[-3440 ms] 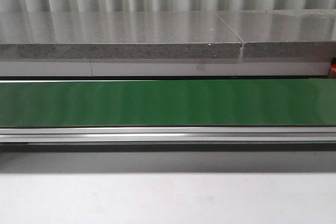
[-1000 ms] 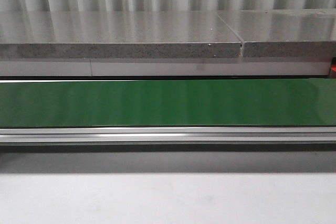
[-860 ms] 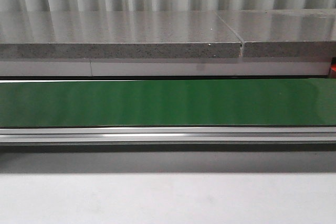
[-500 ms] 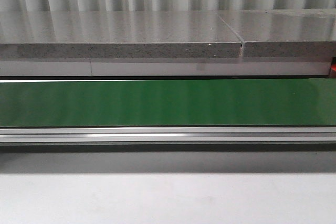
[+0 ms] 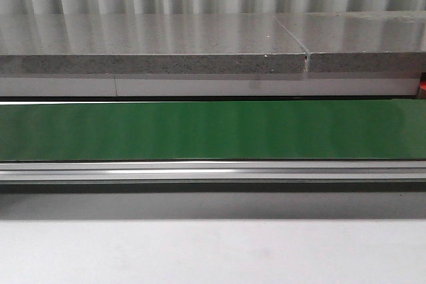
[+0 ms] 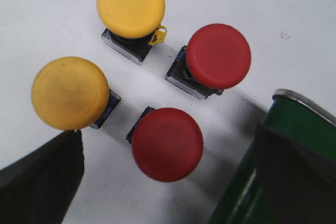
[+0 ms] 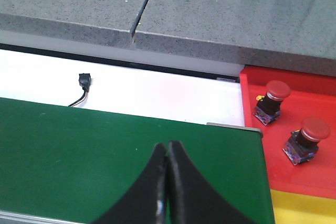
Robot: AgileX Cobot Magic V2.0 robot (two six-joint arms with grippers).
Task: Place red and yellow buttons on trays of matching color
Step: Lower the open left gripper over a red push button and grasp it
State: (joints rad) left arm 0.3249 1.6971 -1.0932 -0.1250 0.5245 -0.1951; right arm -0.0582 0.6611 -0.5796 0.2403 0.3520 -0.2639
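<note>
Both hands are cropped: left hand (image 6: 167, 182) spread wide, empty; right hand (image 7: 167, 192) pressed closed, empty.

Front cam sits low, facing forward, close on the green belt (image 5: 213, 130) running side to side, stone ledge (image 5: 153, 50) behind, white desk (image 5: 213, 251) nearest me. No arm shows there.

Left wrist cam looks straight down at close range on four buttons (image 6: 167, 144) on the desk, a belt end at the frame edge.

Right wrist cam, from just above the belt, looks obliquely across it past its closed claw (image 7: 167, 182) to the ledge and red tray (image 7: 299, 140).

Front and right wrist views share belt and ledge.
</note>
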